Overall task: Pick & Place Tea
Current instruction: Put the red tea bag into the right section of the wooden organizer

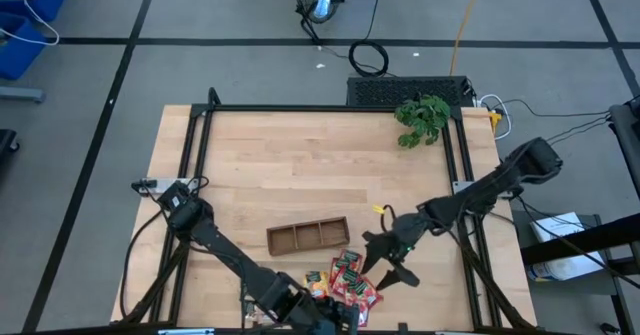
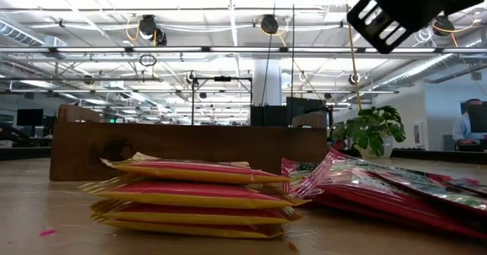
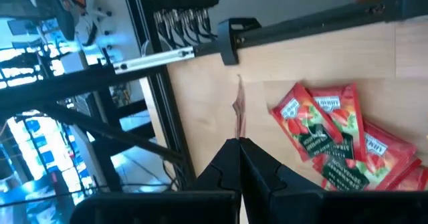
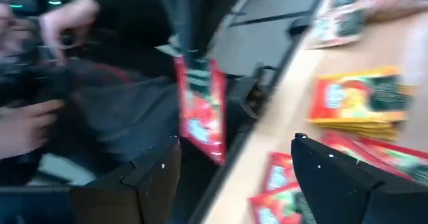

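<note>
The tea (image 1: 348, 277) lies in a loose pile at the table's (image 1: 290, 165) near edge, just in front of the tray (image 1: 307, 235). From table height an orange stack (image 2: 194, 198) sits beside red sachets (image 2: 380, 190), with the tray wall behind. The right gripper (image 1: 383, 266) hangs over the pile's right side, its fingers (image 4: 348, 180) spread wide. One red sachet (image 4: 200, 107) shows upright between them in the right wrist view, seemingly in mid-air; whether anything touches it cannot be told. The left gripper (image 1: 335, 317) hangs well above the near edge beside the pile, fingers (image 3: 239, 177) pressed together on nothing. The table's middle and far half lie bare up to the plant (image 1: 422, 118) at the far right corner. A person's hands (image 4: 40, 70) show beyond the near edge.
</note>
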